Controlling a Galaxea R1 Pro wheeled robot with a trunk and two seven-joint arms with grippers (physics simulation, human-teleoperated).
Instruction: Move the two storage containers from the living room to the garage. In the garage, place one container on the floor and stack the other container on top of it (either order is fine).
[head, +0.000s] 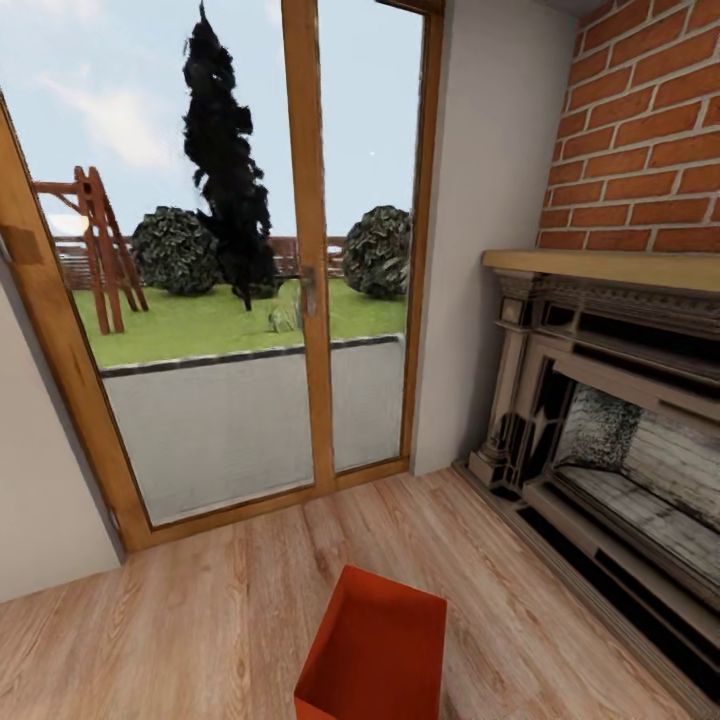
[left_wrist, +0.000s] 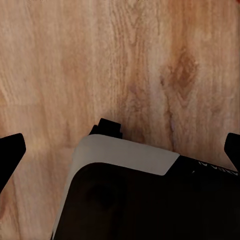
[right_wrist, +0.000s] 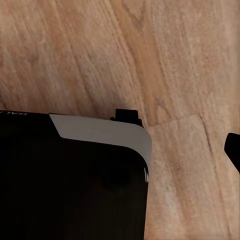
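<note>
One red-orange storage container (head: 375, 650) stands on the light wood plank floor (head: 200, 620) of the living room, at the lower middle of the head view, open side up and empty. The left wrist view looks down on the planks, and my left gripper (left_wrist: 120, 150) is open with a black fingertip (left_wrist: 11, 149) at each picture edge and nothing between them. In the right wrist view one black fingertip (right_wrist: 233, 149) of my right gripper shows at the edge, held wide over bare wood. The garage is out of view.
A wood-framed glass door (head: 305, 300) to a garden stands straight ahead. The red brick fireplace (head: 620, 400) with its dark hearth fills the right side. A beige wall (head: 40, 480) is at the left. My robot's black and white base (left_wrist: 125, 200) shows under both wrists.
</note>
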